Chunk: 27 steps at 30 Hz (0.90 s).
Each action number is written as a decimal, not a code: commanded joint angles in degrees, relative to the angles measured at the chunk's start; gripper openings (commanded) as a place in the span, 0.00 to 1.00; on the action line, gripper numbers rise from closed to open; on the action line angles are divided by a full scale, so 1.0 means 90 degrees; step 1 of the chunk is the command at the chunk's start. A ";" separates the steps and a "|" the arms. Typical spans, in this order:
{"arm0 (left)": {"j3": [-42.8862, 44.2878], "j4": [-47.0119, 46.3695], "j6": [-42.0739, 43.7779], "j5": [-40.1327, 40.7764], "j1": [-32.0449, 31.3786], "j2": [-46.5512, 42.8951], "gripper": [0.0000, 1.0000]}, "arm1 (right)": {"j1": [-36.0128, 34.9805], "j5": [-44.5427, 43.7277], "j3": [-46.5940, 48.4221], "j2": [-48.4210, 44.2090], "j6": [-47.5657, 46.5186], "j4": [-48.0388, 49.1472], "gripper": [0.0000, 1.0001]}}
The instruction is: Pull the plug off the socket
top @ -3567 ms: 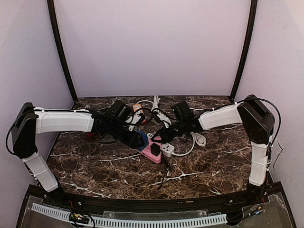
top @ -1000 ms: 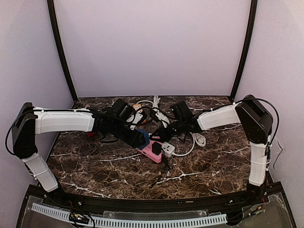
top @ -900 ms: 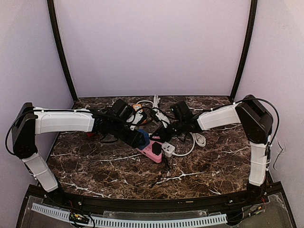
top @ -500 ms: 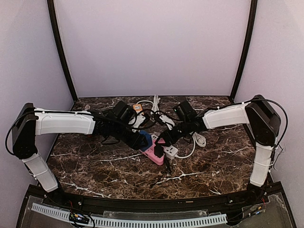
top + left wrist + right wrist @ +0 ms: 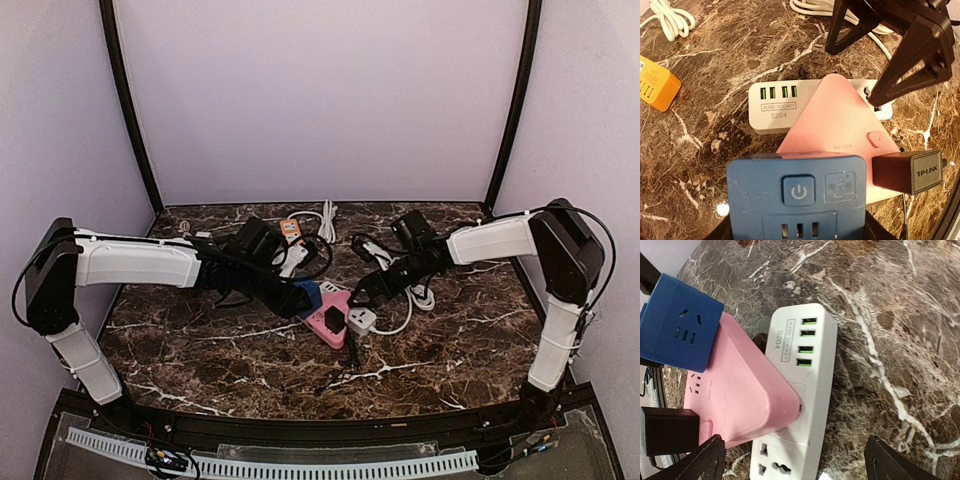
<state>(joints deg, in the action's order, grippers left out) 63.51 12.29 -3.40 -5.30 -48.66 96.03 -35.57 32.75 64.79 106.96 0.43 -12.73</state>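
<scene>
Ana: Rightward is where the right arm (image 5: 490,242) has swung since a second ago, and its tool (image 5: 362,292) has spread from narrow to wide, gripping nothing.

Ben: And the rest, from the big things down?

Ana: One dark marble desk (image 5: 200,350) lies under everything. The left arm (image 5: 130,262) reaches in from the left, much as it did before. Its tool (image 5: 298,296) is closed at a middling width on the blue cube socket (image 5: 797,187), near the middle of the desk.

Ben: What lies beside that cube?

Ana: A white power strip (image 5: 772,107) with four green USB ports lies flat. A pink triangular socket (image 5: 832,120) rests on top of it, covering its middle, and the blue cube touches the pink socket's left end.

Ben: Where is the plug?

Ana: The black plug (image 5: 907,172), marked TP-LINK, sits against the near side of the pink socket, touching it. Whether its pins are fully seated cannot be told. The right tool's spread fingers hang over the strip's right end, apart from the plug.

Ben: Anything smaller?

Ana: An orange charger (image 5: 655,90) sits on the far side, well apart from the strip, and white cables (image 5: 415,295) coil to the right of the strip.
</scene>
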 commanded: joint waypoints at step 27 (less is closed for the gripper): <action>-0.0932 -0.1631 0.0768 0.0326 -0.0130 -0.0088 0.17 | 0.0583 0.3205 0.0267 0.1428 0.0757 0.1021 0.68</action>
<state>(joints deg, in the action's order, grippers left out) 57.14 1.65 1.45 -3.25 -49.10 95.90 -30.00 55.09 68.69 118.41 6.42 -7.27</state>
